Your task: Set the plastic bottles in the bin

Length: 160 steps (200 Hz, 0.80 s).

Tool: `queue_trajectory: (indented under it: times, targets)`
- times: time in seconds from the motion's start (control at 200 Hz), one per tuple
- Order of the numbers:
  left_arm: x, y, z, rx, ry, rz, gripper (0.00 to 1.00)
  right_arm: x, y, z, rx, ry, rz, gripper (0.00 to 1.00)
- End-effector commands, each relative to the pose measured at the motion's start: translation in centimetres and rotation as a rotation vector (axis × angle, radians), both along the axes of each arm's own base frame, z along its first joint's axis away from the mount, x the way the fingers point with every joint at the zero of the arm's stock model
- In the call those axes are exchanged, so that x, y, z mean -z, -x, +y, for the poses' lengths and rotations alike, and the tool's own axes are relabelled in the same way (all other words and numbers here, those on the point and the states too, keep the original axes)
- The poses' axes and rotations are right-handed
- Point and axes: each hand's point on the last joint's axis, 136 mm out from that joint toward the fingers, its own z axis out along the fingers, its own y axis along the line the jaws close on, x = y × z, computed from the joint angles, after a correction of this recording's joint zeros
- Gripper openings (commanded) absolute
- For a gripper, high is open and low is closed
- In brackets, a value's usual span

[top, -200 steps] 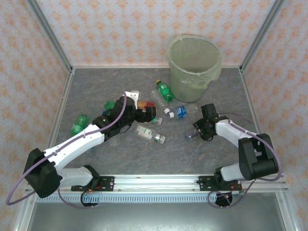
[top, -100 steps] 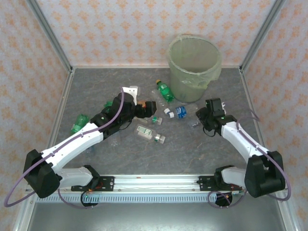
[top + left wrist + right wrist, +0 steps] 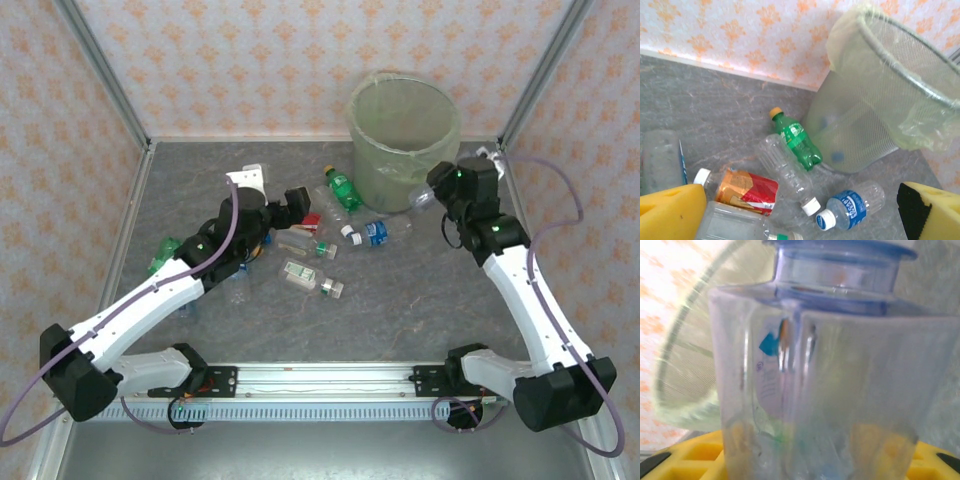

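The bin (image 3: 403, 140) is pale green, bag-lined, and stands at the back of the table. My right gripper (image 3: 438, 190) is raised beside its right wall, shut on a clear plastic bottle (image 3: 420, 200); that bottle (image 3: 830, 390) looms close in the right wrist view, with the bin rim (image 3: 680, 365) behind it. My left gripper (image 3: 290, 205) is open above a cluster of plastic bottles: a green one (image 3: 796, 140), a clear one (image 3: 787, 172), a blue-labelled one (image 3: 852, 207) and a red-labelled one (image 3: 747, 189). Its yellow fingers (image 3: 670, 210) hold nothing.
More bottles lie on the grey table: a green-capped one (image 3: 312, 280) near the middle and a green one (image 3: 163, 255) at the left under the left arm. Patterned walls and metal frame posts close in the back and sides.
My right arm has lifted the clear bottle off the table and carried it back to the bin's side. My left gripper has drawn back and up from the cluster, still open.
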Motion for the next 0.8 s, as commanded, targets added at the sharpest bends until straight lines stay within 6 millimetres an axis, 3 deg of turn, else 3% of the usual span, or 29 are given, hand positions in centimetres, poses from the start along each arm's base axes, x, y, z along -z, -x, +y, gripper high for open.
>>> queue_trajectory:
  times: [0.0, 0.15, 0.26, 0.45, 0.581, 0.796]
  targets:
    - [-3.5, 0.1, 0.8, -0.043, 0.052, -0.085, 0.99, -4.9, -1.7, -0.8, 0.023, 0.121, -0.119, 0.5]
    - [-4.0, 0.5, 0.7, -0.025, 0.071, -0.093, 0.99, -8.2, -5.3, 0.0, 0.009, 0.165, -0.168, 0.5]
    - [-4.0, 0.8, 0.7, -0.016, 0.075, -0.089, 0.99, -9.1, -8.2, 0.6, -0.002, 0.196, -0.162, 0.5]
    - [-4.0, 1.5, 0.7, 0.006, 0.079, -0.079, 0.99, -9.1, -12.4, 1.5, -0.009, 0.225, -0.148, 0.5]
    - [-3.8, 1.9, 1.0, 0.007, 0.074, -0.072, 0.99, -8.0, -14.7, 2.3, -0.027, 0.233, -0.109, 0.5]
    - [-4.0, 2.1, 1.2, 0.006, 0.071, -0.07, 0.99, -6.4, -16.6, 3.2, -0.059, 0.234, -0.066, 0.57]
